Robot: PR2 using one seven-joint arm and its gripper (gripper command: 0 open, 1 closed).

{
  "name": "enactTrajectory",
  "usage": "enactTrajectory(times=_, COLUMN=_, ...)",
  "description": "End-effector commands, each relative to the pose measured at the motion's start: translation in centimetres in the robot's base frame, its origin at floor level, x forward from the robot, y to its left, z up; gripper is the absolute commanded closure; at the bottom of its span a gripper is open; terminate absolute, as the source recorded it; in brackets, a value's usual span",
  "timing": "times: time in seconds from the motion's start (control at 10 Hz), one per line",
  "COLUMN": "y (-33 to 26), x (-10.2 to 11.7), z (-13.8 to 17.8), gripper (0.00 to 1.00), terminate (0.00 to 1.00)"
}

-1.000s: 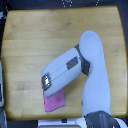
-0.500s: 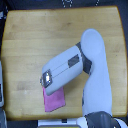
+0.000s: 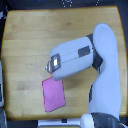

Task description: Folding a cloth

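Here, a big wooden worktop (image 3: 30,45) with rounded corners fills most of the exterior view — light brown, smooth, with soft grain lines. Dark floor shows past its edges. The cloth (image 3: 54,94) lies flat near the bottom edge, a small pink shape with four sides, a bit tilted. The fat white and grey arm (image 3: 102,75) reaches in from the exterior view's right, and its end effector (image 3: 50,65) sits just above the cloth's top edge. It has moved up and off the cloth since a moment ago — I cannot tell if it is released or clenched
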Motion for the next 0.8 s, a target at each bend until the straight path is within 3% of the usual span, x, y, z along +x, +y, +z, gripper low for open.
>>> enactTrajectory(times=0.0, y=-10.4, x=6.0, z=5.0, gripper=0.00, terminate=0.00)
enactTrajectory(times=0.7, y=-22.1, x=12.6, z=8.2, gripper=0.00, terminate=0.00)
